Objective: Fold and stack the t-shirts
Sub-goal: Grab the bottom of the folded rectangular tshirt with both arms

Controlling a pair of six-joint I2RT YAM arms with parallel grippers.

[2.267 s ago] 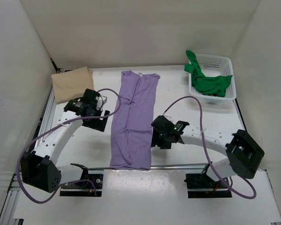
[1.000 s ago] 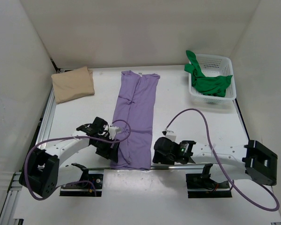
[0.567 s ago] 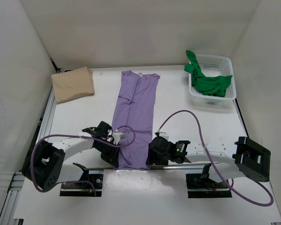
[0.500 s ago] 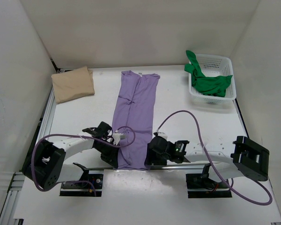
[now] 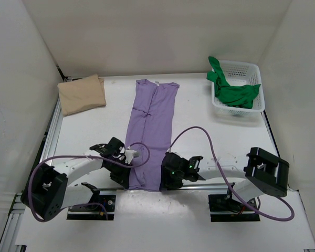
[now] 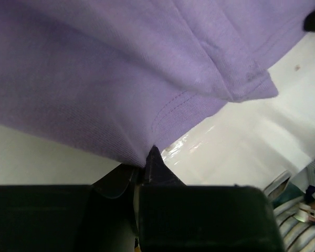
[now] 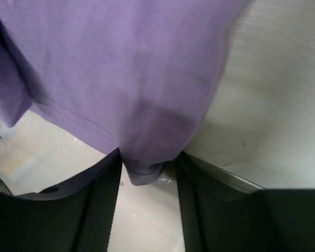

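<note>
A light purple t-shirt [image 5: 149, 131], folded into a long strip, lies down the middle of the table. My left gripper [image 5: 125, 176] is at its near left corner, and in the left wrist view the jaws [image 6: 145, 164] are shut on the purple hem [image 6: 121, 68]. My right gripper [image 5: 168, 178] is at the near right corner. Its fingers [image 7: 102, 199] stand apart with the bunched purple corner [image 7: 147, 142] between them [image 7: 147, 178]. A folded tan t-shirt [image 5: 82, 94] lies at the far left. A green t-shirt [image 5: 233, 94] sits crumpled in the basket.
The white mesh basket [image 5: 247, 65] stands at the far right corner, with green cloth hanging over its left rim. A metal rail [image 5: 194, 185] runs along the table's near edge, just under both grippers. White walls close in the left, back and right sides.
Both arms came down to the shirt's near hem. The left jaws closed on the left corner. The right gripper slid left onto the right corner and its fingers narrowed.
</note>
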